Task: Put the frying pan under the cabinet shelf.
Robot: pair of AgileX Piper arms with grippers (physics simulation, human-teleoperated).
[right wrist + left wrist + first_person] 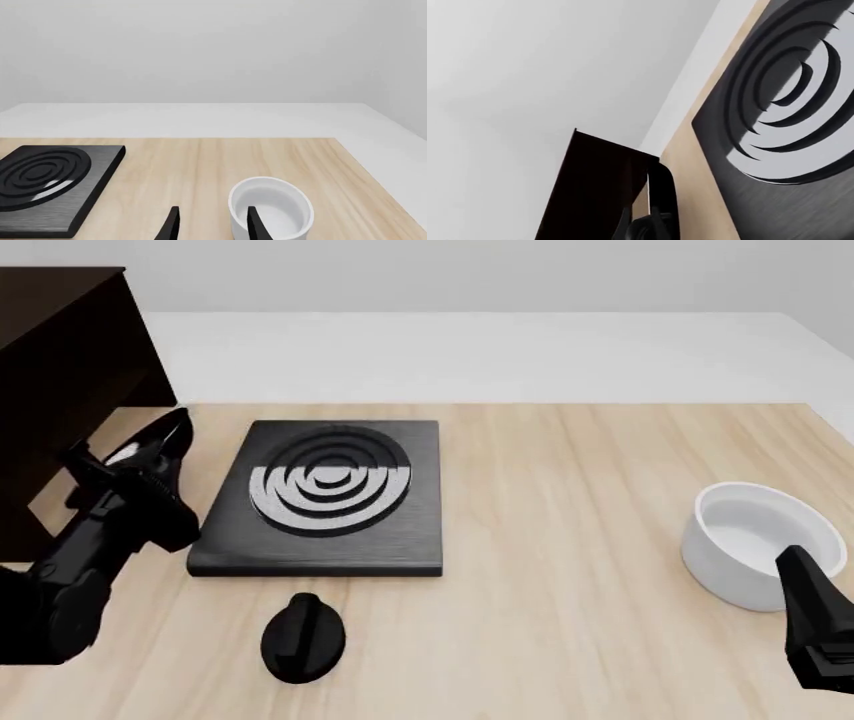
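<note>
The frying pan (147, 445) was off the table (574, 570), carried at the end of the left gripper (127, 478) and tipped steeply, so that only part of its black rim and a pale patch of its inner base showed in the front view. The jaws themselves were hidden behind the pan and the arm. Since the pan hung with no other support, they were judged to be clenched on it, probably at the handle. The pan sat just beside the cabinet (67, 350), between it and the stove (327, 495), and was not yet under any shelf board. This position suited an approach to the cabinet opening from the side. The left wrist view showed the cabinet close ahead. The steep tilt would probably need levelling before the pan was set down. The right gripper (213, 216) hovered near the bowl (754, 540) with its jaws released and nothing between them, well apart from the work, which kept the left arm's path free. Item count: one frying pan, one cabinet, one stove, one knob (304, 637), one bowl, two grippers.
</note>
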